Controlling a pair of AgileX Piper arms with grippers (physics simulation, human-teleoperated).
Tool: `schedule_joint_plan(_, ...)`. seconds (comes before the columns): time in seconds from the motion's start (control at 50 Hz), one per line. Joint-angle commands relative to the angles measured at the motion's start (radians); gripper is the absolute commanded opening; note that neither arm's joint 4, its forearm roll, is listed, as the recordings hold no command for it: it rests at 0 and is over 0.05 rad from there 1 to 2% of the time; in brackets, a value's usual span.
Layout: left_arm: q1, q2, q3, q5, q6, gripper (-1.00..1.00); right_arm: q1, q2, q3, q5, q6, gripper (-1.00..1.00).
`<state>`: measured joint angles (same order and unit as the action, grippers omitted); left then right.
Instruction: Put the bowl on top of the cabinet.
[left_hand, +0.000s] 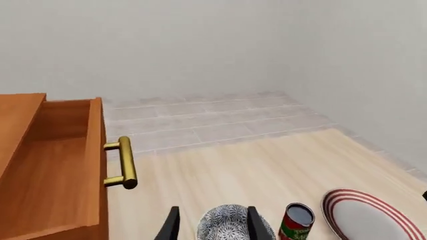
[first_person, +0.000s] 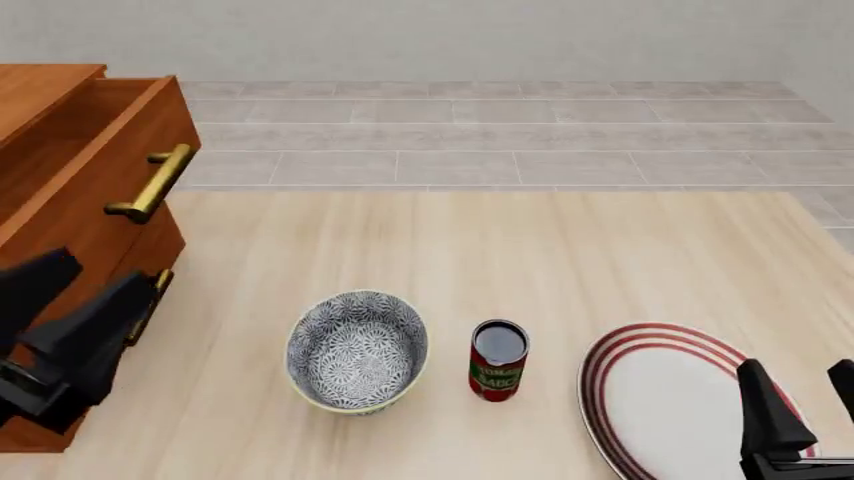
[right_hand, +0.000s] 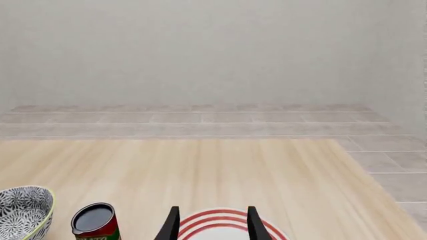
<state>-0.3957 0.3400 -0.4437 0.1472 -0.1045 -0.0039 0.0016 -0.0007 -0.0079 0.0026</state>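
The bowl, cream outside with a grey-and-white floral inside, stands upright on the table left of centre. The reddish-brown cabinet fills the left edge, its top drawer pulled out with a brass handle. My left gripper hangs open in front of the cabinet, well left of the bowl and touching nothing. In the left wrist view the bowl shows beyond the spread fingers. My right gripper is open over the plate's near right edge, holding nothing. The right wrist view catches the bowl at its edge.
A red tomato can stands upright just right of the bowl. A flat white plate with red rings lies at the near right. A lower brass handle sits behind my left fingers. Tiled floor lies beyond the table's far edge.
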Motion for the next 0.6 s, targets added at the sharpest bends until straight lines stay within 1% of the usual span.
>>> schedule_joint_plan(0.02, -0.128, 0.236, -0.036, -0.131, -0.042, 1.0, -0.001, -0.001, 0.0, -0.003, -0.001, 1.0)
schedule_joint_plan(0.04, -0.134, 0.271, -0.042, -0.138, -0.041, 1.0, -0.001, -0.001, 0.0, -0.003, -0.001, 1.0)
schedule_joint_plan(0.1, -0.17, 0.318, -0.05, -0.164, -0.04, 1.0, -0.001, -0.001, 0.0, -0.003, -0.001, 1.0)
schedule_joint_plan(0.14, -0.177, 0.341, -0.058, -0.171, -0.023, 1.0, -0.002, -0.001, 0.0, -0.003, 0.0, 1.0)
schedule_joint_plan(0.2, -0.195, 0.378, -0.062, -0.189, -0.028, 1.0, -0.003, -0.001, 0.0, -0.004, 0.0, 1.0)
schedule_joint_plan(0.24, -0.177, 0.436, -0.069, -0.197, -0.062, 1.0, -0.003, -0.001, 0.0, -0.004, -0.001, 1.0)
schedule_joint_plan(0.26, -0.19, 0.45, -0.068, -0.208, -0.072, 1.0, -0.004, -0.001, 0.0, -0.004, -0.001, 1.0)
schedule_joint_plan(0.28, -0.192, 0.474, -0.07, -0.212, -0.068, 1.0, -0.004, -0.001, 0.0, -0.004, 0.0, 1.0)
schedule_joint_plan(0.34, -0.219, 0.539, -0.057, -0.269, -0.128, 1.0, -0.005, -0.001, 0.0, -0.005, -0.002, 1.0)
schedule_joint_plan(0.36, -0.203, 0.592, -0.053, -0.292, -0.175, 1.0, -0.005, -0.001, 0.0, -0.005, -0.001, 1.0)
schedule_joint_plan(0.4, -0.203, 0.592, -0.053, -0.292, -0.175, 1.0, -0.004, -0.001, 0.0, -0.004, -0.001, 1.0)
schedule_joint_plan(0.42, -0.161, 0.634, -0.051, -0.319, -0.146, 1.0, -0.003, -0.001, 0.0, -0.004, -0.001, 1.0)
schedule_joint_plan(0.44, -0.152, 0.657, -0.051, -0.328, -0.134, 1.0, -0.003, -0.001, 0.0, -0.004, -0.001, 1.0)
schedule_joint_plan(0.5, -0.158, 0.726, -0.045, -0.362, -0.142, 1.0, -0.003, -0.001, 0.0, -0.004, 0.0, 1.0)
schedule_joint_plan(0.58, -0.112, 0.828, -0.041, -0.401, -0.2, 1.0, -0.004, -0.001, -0.001, -0.005, 0.0, 1.0)
schedule_joint_plan(0.6, -0.109, 0.84, -0.044, -0.404, -0.192, 1.0, -0.004, -0.001, -0.001, -0.005, 0.0, 1.0)
